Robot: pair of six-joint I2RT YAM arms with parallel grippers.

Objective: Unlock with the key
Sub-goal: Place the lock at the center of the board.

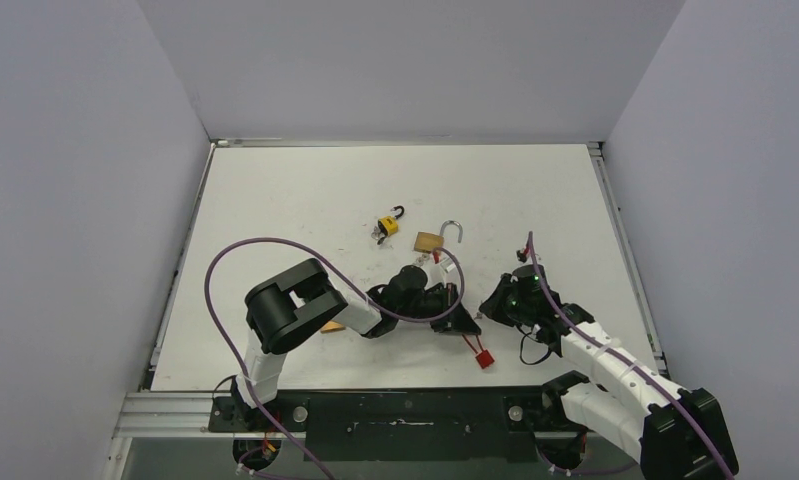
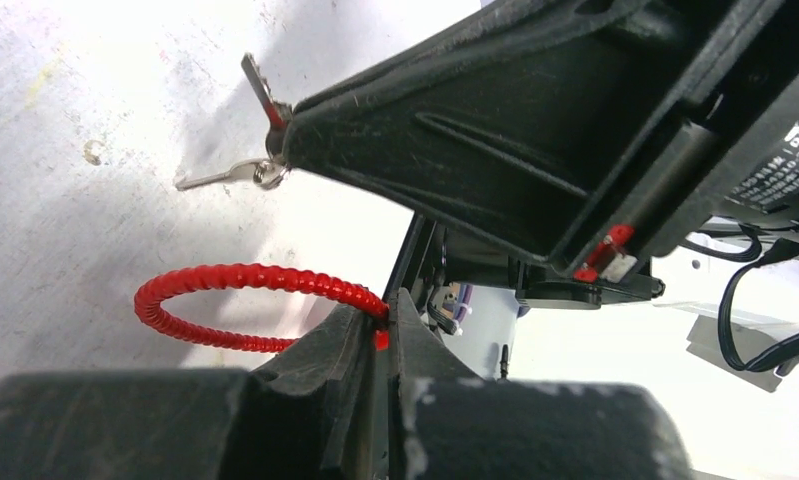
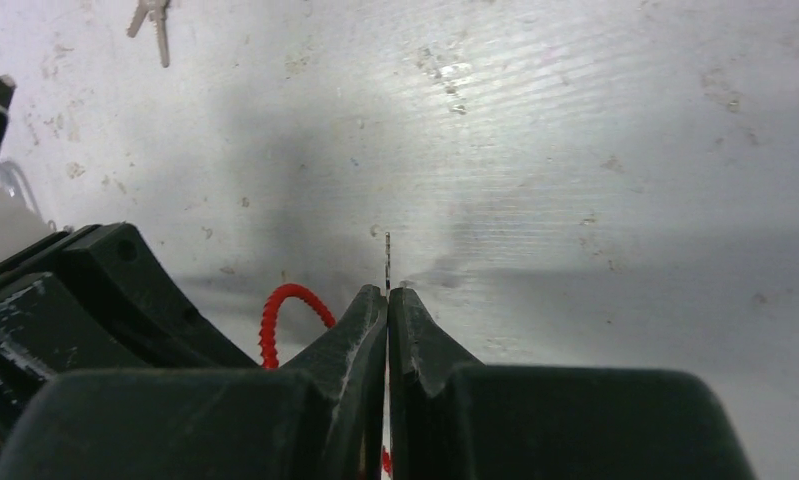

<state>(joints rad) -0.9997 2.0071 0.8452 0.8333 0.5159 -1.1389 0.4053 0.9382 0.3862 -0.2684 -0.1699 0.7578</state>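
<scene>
A small red padlock [image 1: 483, 358] with a red coiled cable shackle [image 2: 245, 280] lies near the table's front. My left gripper [image 1: 463, 322] is shut on that cable; in the left wrist view the fingertips [image 2: 387, 310] pinch its end. My right gripper [image 1: 493, 300] sits just right of the left one and is shut on a silver key [image 2: 259, 88]. A second key [image 2: 215, 178] hangs from its ring. In the right wrist view [image 3: 387, 295] the key blade [image 3: 387, 258] sticks out edge-on past the tips, and the red cable [image 3: 275, 312] shows to its left.
An open brass padlock [image 1: 430, 241] and an open yellow padlock [image 1: 387, 225] lie at mid-table behind the grippers. Two loose keys [image 3: 151, 20] lie on the table farther out. The left arm's purple cable [image 1: 275, 243] loops above the table. Walls enclose three sides.
</scene>
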